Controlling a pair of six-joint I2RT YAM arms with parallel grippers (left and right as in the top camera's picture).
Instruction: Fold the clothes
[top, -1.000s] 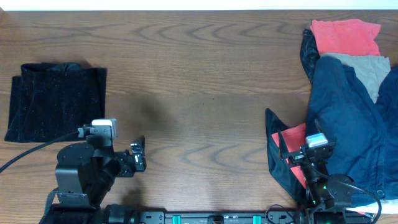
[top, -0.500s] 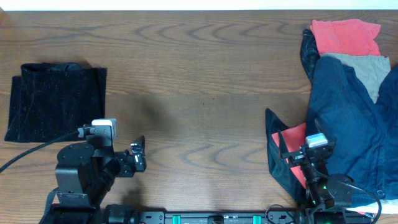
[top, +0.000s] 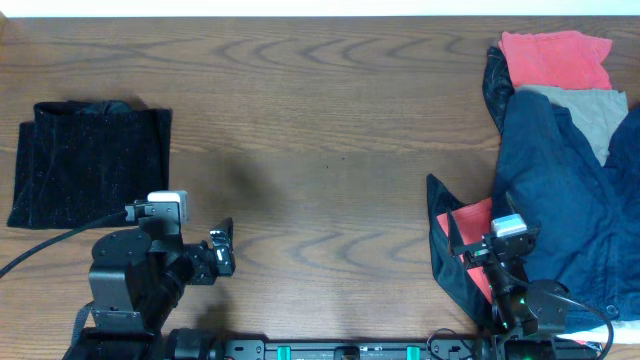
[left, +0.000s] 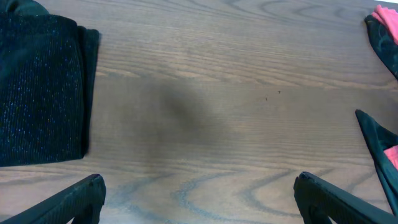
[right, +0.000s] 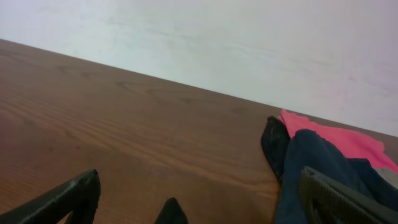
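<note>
The left hand (left: 199, 204) has its two fingers spread wide apart, with nothing between them but bare wood; in its own wrist view the finger ends sit at the lower left and lower right corners. It hangs over the lower left part of the tabletop (top: 330, 130) in the overhead frame. The black garment (top: 90, 165) lies flat at the left edge of the overhead frame, above the left arm and apart from the hand, and it fills the upper left corner of the left wrist view.

The right hand (right: 199, 202) is spread just as wide and holds nothing. It sits at the lower right of the overhead frame, at the edge of a heap of cloth. In that heap a navy garment (top: 560, 190) takes up most of the right side, a grey cloth (top: 585, 110) shows above it, and a red cloth (top: 555, 58) lies in the upper right corner. The right wrist view shows a pale wall (right: 249, 43) beyond the far edge of the tabletop.
</note>
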